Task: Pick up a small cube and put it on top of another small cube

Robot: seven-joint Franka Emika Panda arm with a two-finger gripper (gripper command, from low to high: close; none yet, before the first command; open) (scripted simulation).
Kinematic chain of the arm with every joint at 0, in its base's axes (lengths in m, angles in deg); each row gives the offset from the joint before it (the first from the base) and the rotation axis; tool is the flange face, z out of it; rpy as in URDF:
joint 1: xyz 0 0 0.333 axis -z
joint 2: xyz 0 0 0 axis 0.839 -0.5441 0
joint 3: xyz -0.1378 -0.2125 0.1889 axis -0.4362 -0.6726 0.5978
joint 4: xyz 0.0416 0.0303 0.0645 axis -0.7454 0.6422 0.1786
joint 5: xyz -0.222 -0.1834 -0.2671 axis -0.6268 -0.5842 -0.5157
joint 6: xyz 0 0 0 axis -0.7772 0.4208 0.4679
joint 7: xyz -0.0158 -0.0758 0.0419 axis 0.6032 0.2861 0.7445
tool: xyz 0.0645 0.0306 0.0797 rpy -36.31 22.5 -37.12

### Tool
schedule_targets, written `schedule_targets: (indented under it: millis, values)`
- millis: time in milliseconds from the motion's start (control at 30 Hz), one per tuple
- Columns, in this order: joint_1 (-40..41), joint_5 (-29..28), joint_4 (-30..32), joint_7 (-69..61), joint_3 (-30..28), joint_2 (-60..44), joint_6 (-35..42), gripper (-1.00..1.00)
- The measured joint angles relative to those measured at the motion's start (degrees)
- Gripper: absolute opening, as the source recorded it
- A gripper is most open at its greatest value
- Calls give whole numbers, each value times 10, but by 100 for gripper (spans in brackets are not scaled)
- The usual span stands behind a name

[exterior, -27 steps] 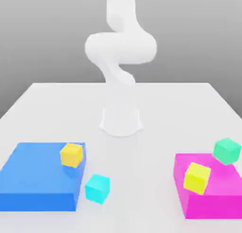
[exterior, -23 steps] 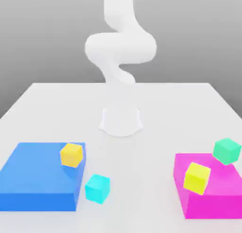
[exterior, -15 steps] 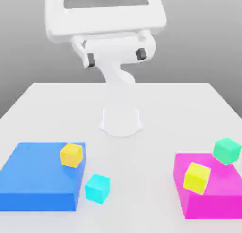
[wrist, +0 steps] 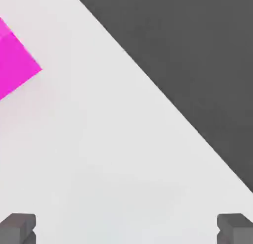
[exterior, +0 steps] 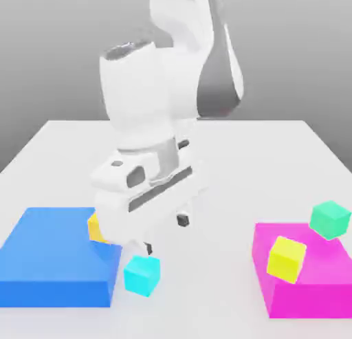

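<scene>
The white table (exterior: 275,152) fills the lower half of the exterior view, and its far edge runs straight across the middle of the frame with grey behind it. The small cyan cube (exterior: 142,274) sits on the table at the lower left of the middle, just beside the right edge of the flat blue block (exterior: 48,258). A yellow cube (exterior: 96,229) rests on the blue block near its far right corner, partly hidden by the arm. At the lower right lies the flat pink block (exterior: 313,289) with another yellow cube (exterior: 287,259) on top of it. A green cube (exterior: 330,219) sits at the pink block's far right corner. Between the blue block and the pink block there is a wide strip of bare table. The robot's gripper (exterior: 165,236) hangs low in the middle of the frame, just above and to the right of the cyan cube, not touching it. Its two dark fingers (wrist: 18,227) stand wide apart with nothing between them. In the hand view a corner of the pink block shows at the upper left, and the table's edge runs slanting down to the right.
</scene>
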Motion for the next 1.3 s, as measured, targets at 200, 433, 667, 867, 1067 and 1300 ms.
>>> schedule_targets:
  millis: [200, 433, 667, 867, 1067, 1300]
  values:
    - [14, -100, 46, -48, -25, -48, -58, 0]
    - [36, -27, 32, -114, 15, -107, -102, 0]
    - [127, 90, 16, -201, 135, -179, -153, 0]
    - [156, 114, 13, -219, 169, -197, -165, -100]
    - [117, 71, 18, -187, 120, -169, -145, -100]
    - [54, -54, 34, -95, 27, -97, -97, -100]
